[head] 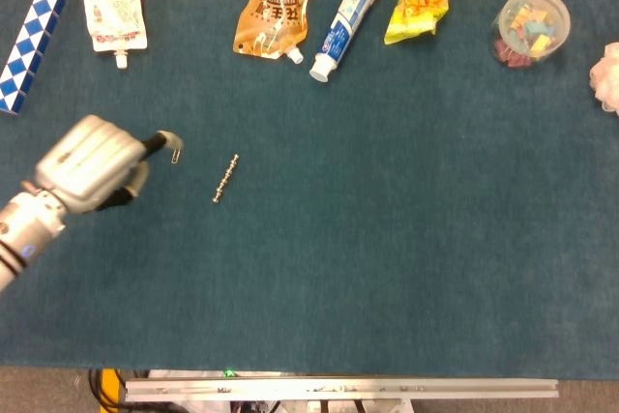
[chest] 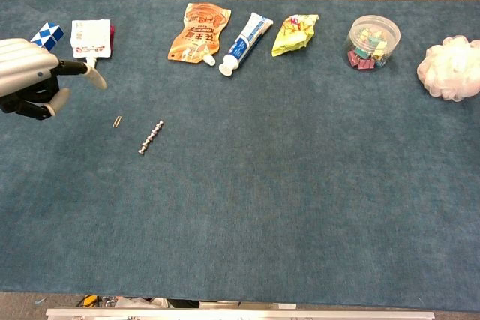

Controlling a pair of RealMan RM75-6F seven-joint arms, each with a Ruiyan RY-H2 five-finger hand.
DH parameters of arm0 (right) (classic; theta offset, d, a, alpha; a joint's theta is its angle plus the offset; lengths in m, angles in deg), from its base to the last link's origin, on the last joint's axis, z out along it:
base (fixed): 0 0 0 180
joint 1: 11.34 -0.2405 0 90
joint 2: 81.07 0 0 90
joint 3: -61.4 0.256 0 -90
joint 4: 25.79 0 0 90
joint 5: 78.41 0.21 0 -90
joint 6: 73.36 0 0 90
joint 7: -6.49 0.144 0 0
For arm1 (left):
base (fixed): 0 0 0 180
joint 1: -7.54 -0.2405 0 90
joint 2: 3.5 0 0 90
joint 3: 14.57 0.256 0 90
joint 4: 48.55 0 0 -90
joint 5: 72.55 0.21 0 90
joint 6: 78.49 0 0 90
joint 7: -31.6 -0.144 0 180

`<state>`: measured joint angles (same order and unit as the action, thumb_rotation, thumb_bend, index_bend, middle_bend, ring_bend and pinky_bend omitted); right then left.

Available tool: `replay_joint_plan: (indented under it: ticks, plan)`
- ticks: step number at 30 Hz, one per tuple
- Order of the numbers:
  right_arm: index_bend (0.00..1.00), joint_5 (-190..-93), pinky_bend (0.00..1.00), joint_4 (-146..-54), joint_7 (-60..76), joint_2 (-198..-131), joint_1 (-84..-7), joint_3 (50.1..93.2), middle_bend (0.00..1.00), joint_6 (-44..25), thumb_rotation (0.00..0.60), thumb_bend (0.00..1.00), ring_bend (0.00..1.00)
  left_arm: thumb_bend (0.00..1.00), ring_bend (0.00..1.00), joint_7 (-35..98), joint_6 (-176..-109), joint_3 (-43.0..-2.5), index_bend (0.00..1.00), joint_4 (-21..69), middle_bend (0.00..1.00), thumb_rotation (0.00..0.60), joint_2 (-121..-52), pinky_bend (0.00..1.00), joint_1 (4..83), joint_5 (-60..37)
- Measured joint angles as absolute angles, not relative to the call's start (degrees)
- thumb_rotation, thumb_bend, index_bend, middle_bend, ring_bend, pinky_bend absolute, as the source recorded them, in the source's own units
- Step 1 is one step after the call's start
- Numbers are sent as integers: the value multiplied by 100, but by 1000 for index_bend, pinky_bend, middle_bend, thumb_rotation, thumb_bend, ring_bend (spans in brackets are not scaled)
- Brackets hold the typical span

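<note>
Far left: a blue-and-white block strip (head: pixel 24 45) lies diagonally at the back of the surface (head: pixel 387 258), partly hidden behind the left robot hand (chest: pixel 30 76) in the chest view. Beside it lies a white pouch (head: pixel 114 14) with its spout toward the front. The left robot hand (head: pixel 92 163) hovers over the left part of the surface, empty, fingers parted, with one fingertip (head: pixel 166 137) reaching toward the paperclip (head: pixel 176 154); they do not touch. The paperclip (chest: pixel 117 121) lies flat on the surface, just left of a short beaded metal rod (head: pixel 224 179). Along the back edge, continuing rightward: an orange pouch (head: pixel 279 2), a toothpaste tube (head: pixel 346 18) with its cap toward the front, a yellow snack bag (head: pixel 418 7), a clear tub (head: pixel 530 26) of coloured clips, and a white bath puff (chest: pixel 453 69) at the far right. The right robot hand appears in neither view.
</note>
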<state>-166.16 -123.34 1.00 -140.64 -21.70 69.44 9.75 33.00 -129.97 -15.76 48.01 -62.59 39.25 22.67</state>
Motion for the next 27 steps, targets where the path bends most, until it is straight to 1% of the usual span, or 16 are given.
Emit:
replay_joint_plan:
  ticks: [4,13,22,27]
  plan:
    - [400,-16550,303,-12321,101,-14080,-2166,6914,397,931,600,289,301,802,1000,3334,-12573,-1597,237,4834,1000,600,-6423,932,4252,2178]
    - [400,-16469,303,-12308,96,-14150,-2225,6877,399,792,600,289,307,819,1000,2985,-11885,-1639,210,4797,1000,600,-6800,940,4723,1813]
    - [400,-16415,303,-12226,215,-14173,-2187,6835,399,823,600,289,308,819,1000,2288,-11473,-1671,210,4616,1000,600,-7202,940,4981,946]
    - [400,-16397,303,-12168,294,-14174,-2157,6810,399,843,600,289,310,819,1000,2019,-11392,-1641,211,4534,1000,600,-7301,940,5050,551]
